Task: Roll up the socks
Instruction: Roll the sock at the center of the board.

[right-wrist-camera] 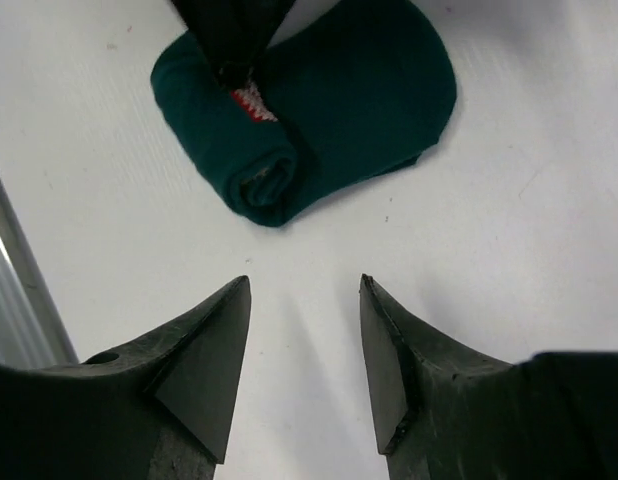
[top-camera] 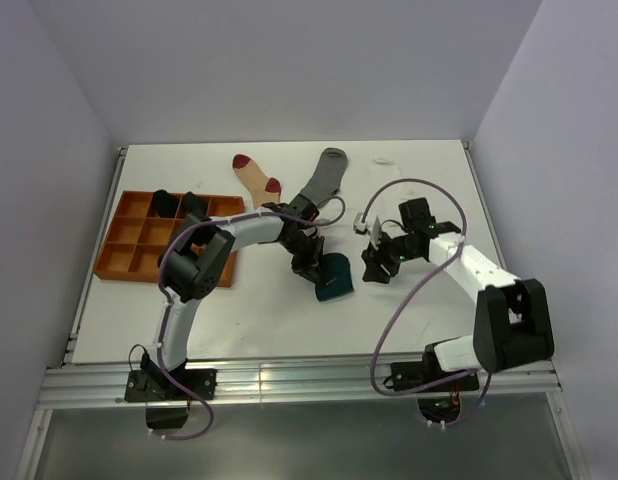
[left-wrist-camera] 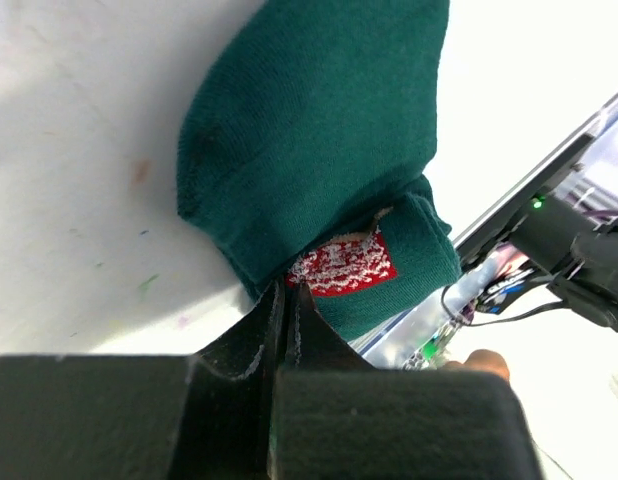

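Note:
A dark teal sock (top-camera: 335, 279) lies partly rolled in the middle of the table, with a red and white patch (left-wrist-camera: 341, 265) showing at the roll. My left gripper (left-wrist-camera: 286, 290) is shut, its tips pinching the sock's edge right by that patch; from above it (top-camera: 310, 262) sits at the sock's left side. My right gripper (right-wrist-camera: 304, 285) stands open over bare table with nothing between its fingers, a short way from the teal sock (right-wrist-camera: 319, 110). In the top view it (top-camera: 376, 264) is just right of the sock. A beige sock with a red toe and heel and a grey sock (top-camera: 325, 177) lie flat at the back.
An orange compartment tray (top-camera: 139, 255) sits at the left, with dark socks (top-camera: 167, 203) in its back compartments. A small pale item (top-camera: 385, 160) lies near the table's far edge. Walls close in the table on three sides; a metal rail (top-camera: 289, 380) runs along the front.

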{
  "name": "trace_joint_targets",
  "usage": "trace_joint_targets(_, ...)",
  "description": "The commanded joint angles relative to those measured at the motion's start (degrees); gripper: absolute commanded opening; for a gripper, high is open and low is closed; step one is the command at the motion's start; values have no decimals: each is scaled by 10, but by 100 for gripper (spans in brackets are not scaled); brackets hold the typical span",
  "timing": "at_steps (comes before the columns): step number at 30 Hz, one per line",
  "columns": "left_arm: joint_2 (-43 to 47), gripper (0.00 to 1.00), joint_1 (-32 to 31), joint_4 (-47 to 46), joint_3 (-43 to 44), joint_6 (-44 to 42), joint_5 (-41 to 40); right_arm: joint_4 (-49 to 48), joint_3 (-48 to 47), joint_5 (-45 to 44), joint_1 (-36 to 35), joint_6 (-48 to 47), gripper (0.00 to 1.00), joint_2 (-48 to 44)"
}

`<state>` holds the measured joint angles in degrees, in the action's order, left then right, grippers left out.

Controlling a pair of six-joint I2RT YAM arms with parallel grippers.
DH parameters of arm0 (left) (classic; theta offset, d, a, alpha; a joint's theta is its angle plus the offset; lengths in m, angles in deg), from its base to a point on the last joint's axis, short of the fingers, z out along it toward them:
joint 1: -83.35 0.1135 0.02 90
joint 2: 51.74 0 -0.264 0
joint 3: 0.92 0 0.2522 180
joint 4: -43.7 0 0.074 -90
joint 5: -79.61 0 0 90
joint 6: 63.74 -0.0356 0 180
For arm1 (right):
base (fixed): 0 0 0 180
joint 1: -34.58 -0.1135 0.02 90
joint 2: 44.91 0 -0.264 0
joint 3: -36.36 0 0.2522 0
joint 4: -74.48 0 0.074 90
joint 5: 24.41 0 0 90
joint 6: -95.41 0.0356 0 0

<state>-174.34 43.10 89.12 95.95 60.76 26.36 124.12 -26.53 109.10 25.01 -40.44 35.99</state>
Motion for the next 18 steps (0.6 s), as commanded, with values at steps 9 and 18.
trace_joint_targets(9, -51, 0, 7, 151, 81, -76, -35, -163, 99, -140, -197, -35, 64, -118)
trace_joint_targets(18, -54, 0, 7, 136, 74, -66, -23, -206, 111, -209, -279, -54, 68, -92)
